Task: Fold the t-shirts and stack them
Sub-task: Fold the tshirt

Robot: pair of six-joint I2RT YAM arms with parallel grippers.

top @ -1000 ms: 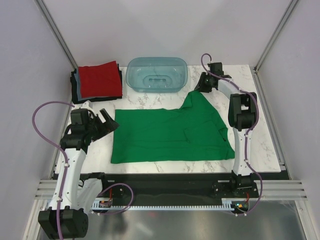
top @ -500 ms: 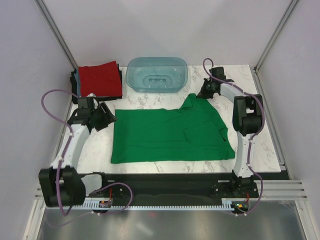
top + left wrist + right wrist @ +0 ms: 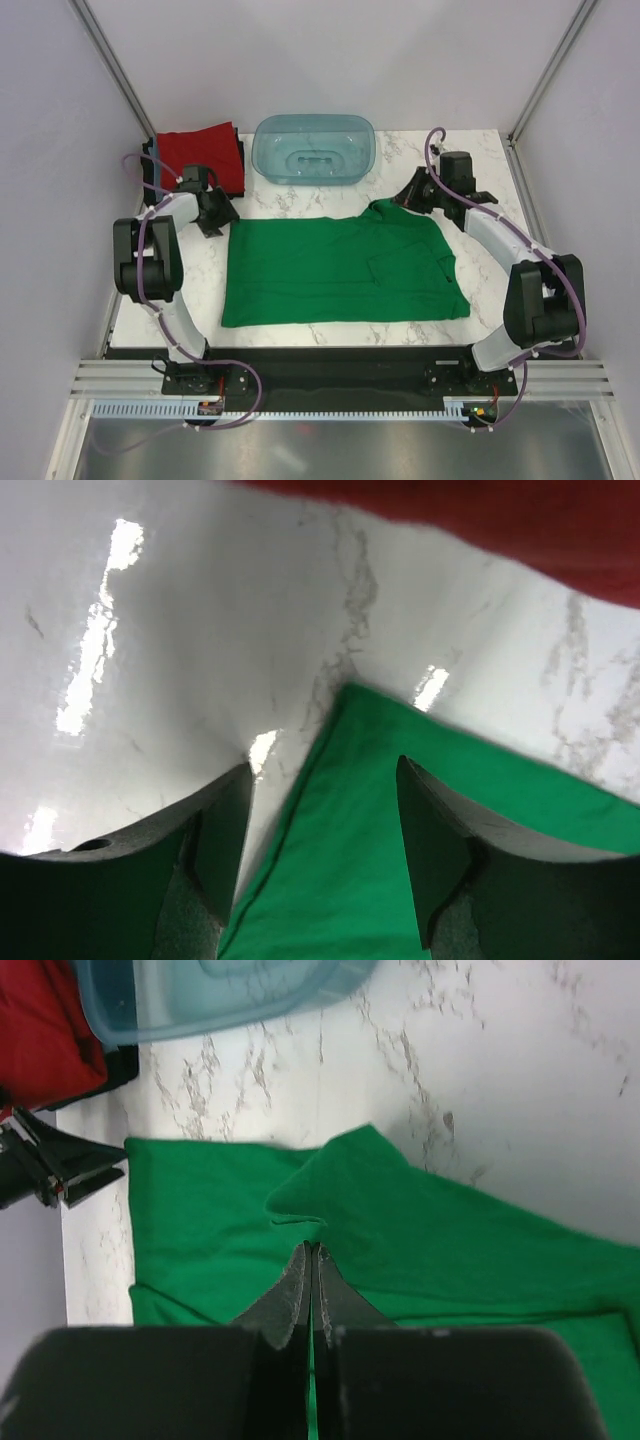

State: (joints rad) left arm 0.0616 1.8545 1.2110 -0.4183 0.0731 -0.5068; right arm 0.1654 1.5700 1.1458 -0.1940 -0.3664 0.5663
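Note:
The bright green t-shirt lies spread flat mid-table. My left gripper is open at its far left corner; in the left wrist view the gripper straddles the shirt's edge, one finger over bare marble. My right gripper is shut on the shirt's far right part; in the right wrist view the gripper pinches a raised fold of green cloth. The folded red t-shirt tops a stack at the far left, with black cloth under it.
A translucent teal tub stands at the back centre, also in the right wrist view. The stack sits just behind my left gripper. Bare white marble lies right of the shirt. Enclosure walls stand on both sides.
My left gripper moved away from me to the shirt's far left corner. My right gripper came toward me and rose, bringing the shirt's far right part up with it.

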